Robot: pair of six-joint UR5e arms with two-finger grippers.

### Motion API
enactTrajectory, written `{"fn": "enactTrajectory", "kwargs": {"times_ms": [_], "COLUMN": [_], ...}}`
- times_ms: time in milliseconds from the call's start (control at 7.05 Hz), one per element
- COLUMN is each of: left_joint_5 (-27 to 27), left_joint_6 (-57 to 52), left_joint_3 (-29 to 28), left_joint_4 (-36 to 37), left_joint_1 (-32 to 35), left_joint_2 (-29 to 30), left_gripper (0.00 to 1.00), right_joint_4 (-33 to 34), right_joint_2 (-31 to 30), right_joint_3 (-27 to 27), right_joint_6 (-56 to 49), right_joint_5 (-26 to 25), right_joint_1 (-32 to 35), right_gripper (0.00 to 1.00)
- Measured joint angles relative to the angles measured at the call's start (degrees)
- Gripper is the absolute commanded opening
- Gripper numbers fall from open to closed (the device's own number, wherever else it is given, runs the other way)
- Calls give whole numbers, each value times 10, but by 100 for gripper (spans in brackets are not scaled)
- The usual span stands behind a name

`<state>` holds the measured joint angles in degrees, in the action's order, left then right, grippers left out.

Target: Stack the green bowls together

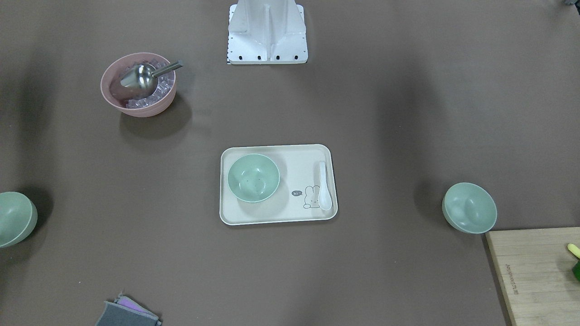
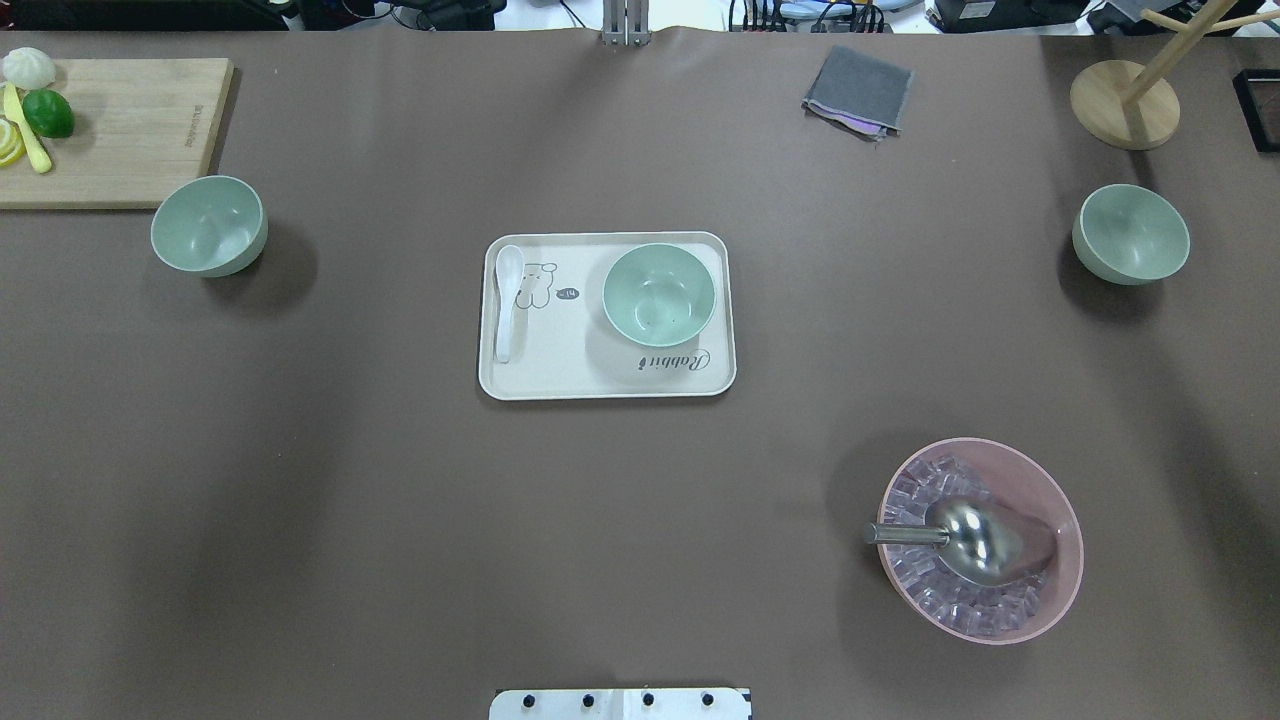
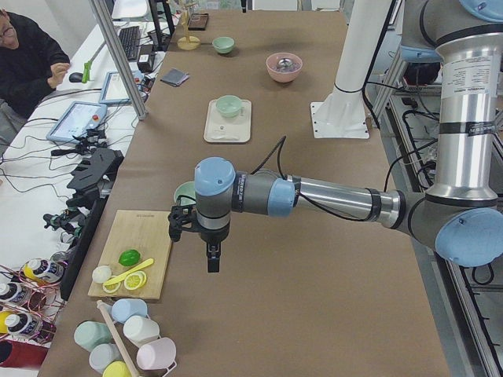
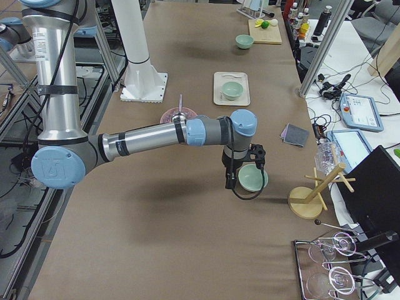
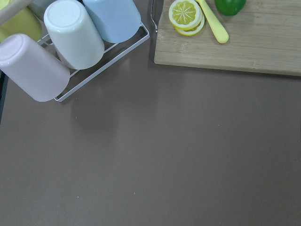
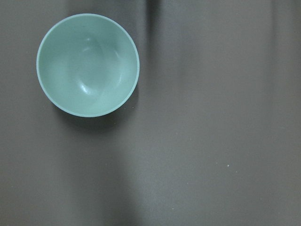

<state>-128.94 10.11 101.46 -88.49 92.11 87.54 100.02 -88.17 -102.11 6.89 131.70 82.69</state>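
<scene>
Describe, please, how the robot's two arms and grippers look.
The left arm and right arm are silver tubes with pale-blue joint caps and black rings. A black cable runs to each wrist. The left gripper and right gripper are black.

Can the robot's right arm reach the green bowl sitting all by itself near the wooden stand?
Probably yes. The right arm stretches out over that side, and its gripper hangs just beside the green bowl. The bowl stands upright on the bare table, and nothing seems to be in the way.

Opposite steep views, both over central tray (image 2: 560, 348)
</scene>
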Motion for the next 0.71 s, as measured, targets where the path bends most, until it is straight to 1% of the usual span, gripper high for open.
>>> {"fn": "enactTrajectory", "kwargs": {"times_ms": [709], "left_joint_5": [1], "left_joint_6": [0], "left_joint_3": [-1], "left_joint_4": [-1], "left_joint_1": [0], "left_joint_2": [-13], "left_gripper": [98], "right_joint_4": [-1], "right_joint_2": [-8], "right_joint_3": [-5], "right_joint_6": [0], "right_joint_5": [11], "right_joint_1": [12], "right_gripper": [100]}}
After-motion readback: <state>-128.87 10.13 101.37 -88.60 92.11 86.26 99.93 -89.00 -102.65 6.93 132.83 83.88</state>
